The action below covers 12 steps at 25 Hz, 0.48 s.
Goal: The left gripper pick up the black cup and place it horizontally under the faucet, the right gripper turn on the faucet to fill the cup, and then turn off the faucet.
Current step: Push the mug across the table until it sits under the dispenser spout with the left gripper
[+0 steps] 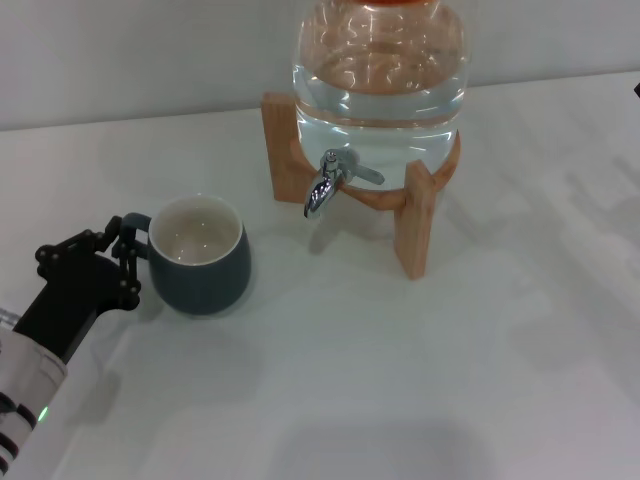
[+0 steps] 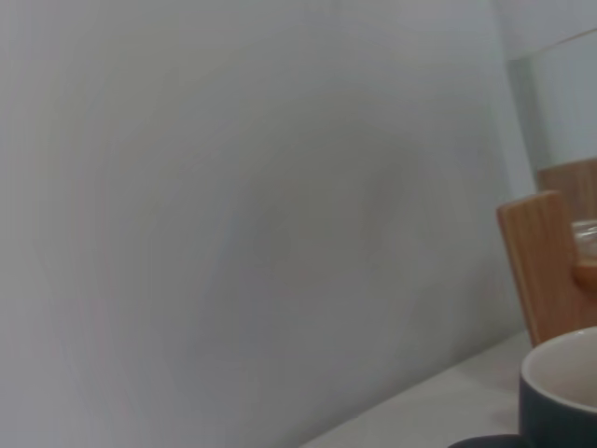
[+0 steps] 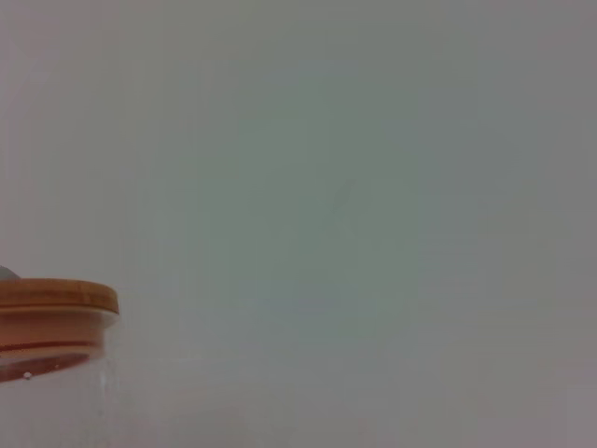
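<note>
The black cup (image 1: 200, 262) stands upright on the white table, cream inside showing, to the left of the faucet (image 1: 325, 188). Its small handle points left. My left gripper (image 1: 128, 258) is held above the table at the cup's left side, its black jointed fingers (image 1: 124, 280) closed around the handle. The cup's rim (image 2: 564, 383) shows close by in the left wrist view. The chrome faucet juts from the glass jar (image 1: 380, 70), spout down, with nothing below it. My right gripper is out of view; its wrist view shows only the jar's orange lid (image 3: 51, 308) and the wall.
The water-filled jar rests on a wooden stand (image 1: 415, 215) at the back centre, with a leg (image 2: 541, 266) seen in the left wrist view. Open white table (image 1: 400, 380) lies in front and to the right. A grey wall stands behind.
</note>
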Each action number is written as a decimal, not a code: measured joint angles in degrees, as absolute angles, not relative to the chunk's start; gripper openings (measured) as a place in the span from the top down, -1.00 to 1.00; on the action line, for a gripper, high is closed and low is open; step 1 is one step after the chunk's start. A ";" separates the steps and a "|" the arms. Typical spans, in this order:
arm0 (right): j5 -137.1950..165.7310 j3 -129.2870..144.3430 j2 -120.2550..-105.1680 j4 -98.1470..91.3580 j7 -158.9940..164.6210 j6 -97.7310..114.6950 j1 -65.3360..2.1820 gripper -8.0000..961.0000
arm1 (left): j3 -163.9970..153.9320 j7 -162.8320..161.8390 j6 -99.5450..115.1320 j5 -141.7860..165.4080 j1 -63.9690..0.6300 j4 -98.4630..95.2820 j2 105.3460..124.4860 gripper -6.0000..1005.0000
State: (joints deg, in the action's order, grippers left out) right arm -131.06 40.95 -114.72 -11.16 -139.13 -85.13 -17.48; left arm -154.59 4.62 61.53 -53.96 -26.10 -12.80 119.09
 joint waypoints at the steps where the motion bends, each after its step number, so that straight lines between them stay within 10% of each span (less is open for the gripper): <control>1: -131.05 40.95 -114.74 -11.16 -139.13 -85.16 -17.48 -0.75 | -154.59 4.36 61.45 -53.56 -26.67 -12.50 119.09 0.82; 12: -130.95 41.51 -114.82 -11.16 -139.13 -85.17 -17.86 -0.75 | -154.60 2.92 58.46 -50.45 -30.49 -12.10 119.33 0.81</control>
State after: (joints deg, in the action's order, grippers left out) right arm -130.95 41.51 -114.82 -11.16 -139.13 -85.17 -17.86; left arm -154.60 2.92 58.46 -50.45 -30.48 -12.10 119.33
